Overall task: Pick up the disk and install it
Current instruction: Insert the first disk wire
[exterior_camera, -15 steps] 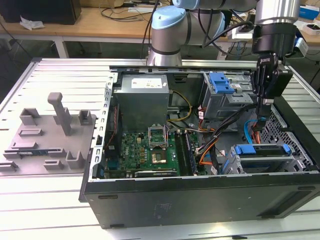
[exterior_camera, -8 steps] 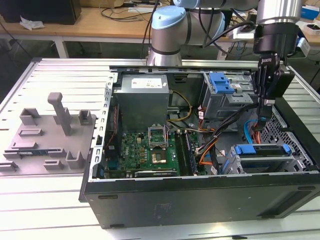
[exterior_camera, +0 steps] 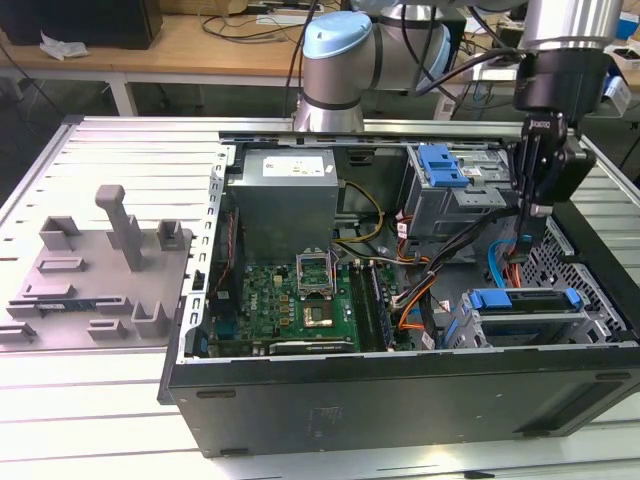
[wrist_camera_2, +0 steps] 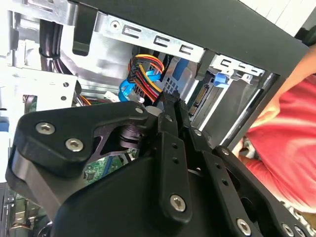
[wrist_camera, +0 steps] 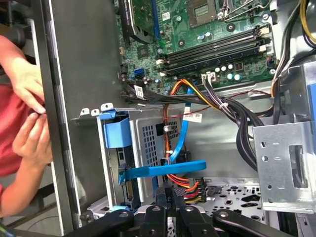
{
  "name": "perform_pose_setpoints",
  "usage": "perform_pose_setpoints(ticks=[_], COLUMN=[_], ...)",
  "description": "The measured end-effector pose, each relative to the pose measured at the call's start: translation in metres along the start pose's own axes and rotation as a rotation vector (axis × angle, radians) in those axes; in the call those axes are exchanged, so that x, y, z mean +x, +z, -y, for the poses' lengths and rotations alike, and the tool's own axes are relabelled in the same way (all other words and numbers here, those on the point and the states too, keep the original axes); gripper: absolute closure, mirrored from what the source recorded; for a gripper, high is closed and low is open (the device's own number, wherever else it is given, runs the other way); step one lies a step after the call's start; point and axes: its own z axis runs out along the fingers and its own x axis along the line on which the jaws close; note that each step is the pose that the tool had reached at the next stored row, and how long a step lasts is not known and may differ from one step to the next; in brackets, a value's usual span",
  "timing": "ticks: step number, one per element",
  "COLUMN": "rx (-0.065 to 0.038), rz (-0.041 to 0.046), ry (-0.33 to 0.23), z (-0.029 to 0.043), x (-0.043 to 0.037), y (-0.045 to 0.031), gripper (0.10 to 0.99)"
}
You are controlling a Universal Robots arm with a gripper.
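The disk [exterior_camera: 530, 325] stands on edge in the drive cage [exterior_camera: 610, 325] at the near corner of the open computer case [exterior_camera: 400, 395], on the exterior view's right, with its bright blue bracket [exterior_camera: 525, 298] along its far edge and level with the cage top. In the first wrist view the blue bracket [wrist_camera: 116, 134] sits against the cage's metal wall, and a flat blue data cable [wrist_camera: 163, 170] crosses just beside it, next to a bundle of orange, red and yellow wires [wrist_camera: 185, 185]. The gripper [exterior_camera: 527, 245] hangs at a tilt just above and slightly beyond the disk, apart from it. Its two black fingers [wrist_camera_2: 170, 128] are almost closed, most likely with something thin between them, and in the first wrist view the gripper [wrist_camera: 170, 191] tips point at the wire bundle beside the cage. Farther back on the same side, a second drive bay carries a small blue latch piece [exterior_camera: 445, 165]. To the exterior view's left of the cage lies the green motherboard [exterior_camera: 300, 295], with the grey power supply [exterior_camera: 285, 195] at the far side of the case behind it. Outside the case, on the slatted metal table [exterior_camera: 120, 140] to the exterior view's left, rests a grey moulded fixture tray [exterior_camera: 100, 270]. A person in a red top stands at the near side of the case; a hand [wrist_camera: 29, 89] shows by the case's edge in the first wrist view.
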Motion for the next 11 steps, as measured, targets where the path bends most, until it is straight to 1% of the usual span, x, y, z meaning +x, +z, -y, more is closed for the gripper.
perform_pose_setpoints(ticks=[1,2,3,4,5,6,7,8,10,11], rx=[-0.001,-0.003,-0.004,-0.004,-0.004,-0.005,-0.005,-0.007,-0.009,-0.01], rz=[0.0084,0.0192,0.0252,0.0282,0.0294,0.032,0.0368,0.048,0.0606,0.0733], ry=[0.0,0.0,0.0,0.0,0.0,0.0,0.0,-0.001,-0.001,-0.001], z=[0.0003,0.0008,0.0012,0.0016,0.002,0.0027,0.0034,0.0043,0.005,0.0053], x=[0.0019,0.0054,0.0084,0.0115,0.0143,0.0186,0.0233,0.029,0.0337,0.0362], y=[0.0002,0.0002,0.0,0.001,0.0024,0.0046,0.0073,0.0104,0.013,0.014], gripper=[0.922,0.922,0.922,0.922,0.922,0.922,0.922,0.922,0.922,0.922])
